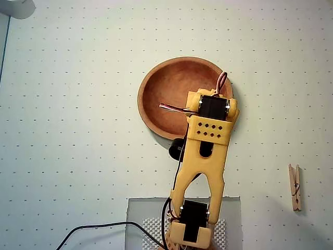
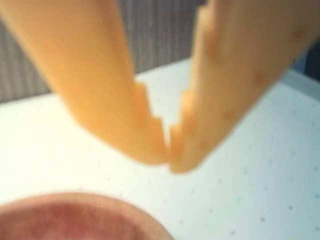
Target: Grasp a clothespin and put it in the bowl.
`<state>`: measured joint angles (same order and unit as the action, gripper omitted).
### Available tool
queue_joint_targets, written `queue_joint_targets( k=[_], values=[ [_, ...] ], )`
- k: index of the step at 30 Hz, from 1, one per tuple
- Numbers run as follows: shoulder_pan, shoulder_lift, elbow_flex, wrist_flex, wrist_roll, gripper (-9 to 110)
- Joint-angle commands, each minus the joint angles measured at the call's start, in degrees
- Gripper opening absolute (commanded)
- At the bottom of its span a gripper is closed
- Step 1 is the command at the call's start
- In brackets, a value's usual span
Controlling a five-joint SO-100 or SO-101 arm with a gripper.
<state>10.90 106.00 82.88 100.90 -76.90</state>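
Observation:
The reddish-brown wooden bowl (image 1: 171,94) sits in the middle of the white dotted table in the overhead view, and nothing shows inside it. The yellow arm reaches up over the bowl's right side and hides part of the rim. A light-wood clothespin (image 1: 295,186) lies flat far off at the right, well away from the arm. In the wrist view my gripper (image 2: 169,161) is shut, its two yellow fingertips touching with nothing between them. It hangs above the right side of the bowl.
The arm's base stands on a grey pad (image 1: 143,219) at the bottom centre, with a black cable (image 1: 99,226) trailing left. A pale round object (image 1: 18,8) sits at the top left corner.

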Motion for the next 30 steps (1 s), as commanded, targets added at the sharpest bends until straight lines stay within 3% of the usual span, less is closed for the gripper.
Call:
queue_joint_targets(
  k=[1,11,22,30],
  values=[
    [2.72,-0.18,-2.20,1.58,-2.46,-3],
    [14.94,-1.32,-0.44,0.97,-2.72,-3],
    [28.39,-1.41,0.26,1.49,-13.71,-3],
    [32.87,-1.32,9.58,1.41,-14.59,-3]
  ],
)
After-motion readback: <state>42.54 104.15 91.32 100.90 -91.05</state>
